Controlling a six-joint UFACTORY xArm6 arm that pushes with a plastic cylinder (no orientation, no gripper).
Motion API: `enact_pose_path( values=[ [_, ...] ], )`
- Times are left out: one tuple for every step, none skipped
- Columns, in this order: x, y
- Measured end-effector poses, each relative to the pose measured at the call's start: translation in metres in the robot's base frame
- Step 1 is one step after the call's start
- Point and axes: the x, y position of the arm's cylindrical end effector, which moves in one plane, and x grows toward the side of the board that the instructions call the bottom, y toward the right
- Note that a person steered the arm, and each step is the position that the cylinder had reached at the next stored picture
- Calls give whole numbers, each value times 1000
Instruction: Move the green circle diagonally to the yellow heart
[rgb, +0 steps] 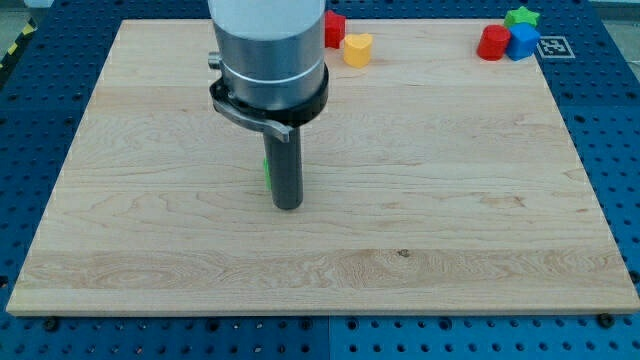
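Observation:
My tip rests on the wooden board left of centre. The green circle is almost fully hidden behind the rod; only a thin green sliver shows at the rod's left edge, touching or very near it. The yellow heart lies near the view's top, right of the arm's body, next to a red block that is partly hidden by the arm.
At the view's top right stand a red block, a blue block and a green star in a cluster. A printed marker tag sits beside them. The arm's grey body covers part of the board's top.

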Motion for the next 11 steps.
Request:
enact_pose_path(
  values=[
    [-17,-4],
    [-21,-18],
    [-21,-44],
    [-24,-46],
    [-41,-46],
    [-53,-43],
    [-43,-36],
    [-33,-24],
    [-35,-22],
    [-47,-18],
    [-68,-7]
  ],
)
